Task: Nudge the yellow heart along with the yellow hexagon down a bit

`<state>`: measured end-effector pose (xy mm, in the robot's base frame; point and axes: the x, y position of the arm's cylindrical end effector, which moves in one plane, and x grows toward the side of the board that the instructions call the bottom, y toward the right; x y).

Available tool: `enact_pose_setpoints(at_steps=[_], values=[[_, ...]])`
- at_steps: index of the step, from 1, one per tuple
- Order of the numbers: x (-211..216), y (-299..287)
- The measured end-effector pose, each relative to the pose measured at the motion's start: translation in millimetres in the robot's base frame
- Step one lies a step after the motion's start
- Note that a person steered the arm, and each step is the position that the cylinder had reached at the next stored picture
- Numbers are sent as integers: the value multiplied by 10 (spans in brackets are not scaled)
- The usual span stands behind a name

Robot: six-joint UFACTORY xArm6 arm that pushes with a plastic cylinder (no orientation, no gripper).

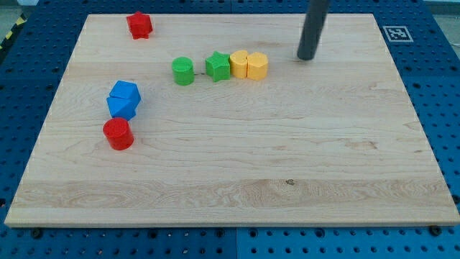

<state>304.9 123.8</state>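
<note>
The yellow heart point(238, 64) and the yellow hexagon point(257, 65) sit side by side, touching, in the upper middle of the wooden board point(287, 158). The heart is on the left and touches a green star point(218, 65). My tip point(306, 57) rests on the board to the right of the hexagon and slightly above it, apart from it by about a block's width.
A green cylinder point(183, 71) stands left of the green star. A red star-like block point(139, 25) is at the top left. Two blue blocks point(123, 99) and a red cylinder point(118, 134) sit at the left. A marker tag point(394, 33) is at the top right.
</note>
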Motion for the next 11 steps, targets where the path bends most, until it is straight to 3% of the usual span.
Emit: enact_pose_setpoints(at_steps=[2,10,11], values=[[-59,-1082],[109,-1229],[-52,-1589]])
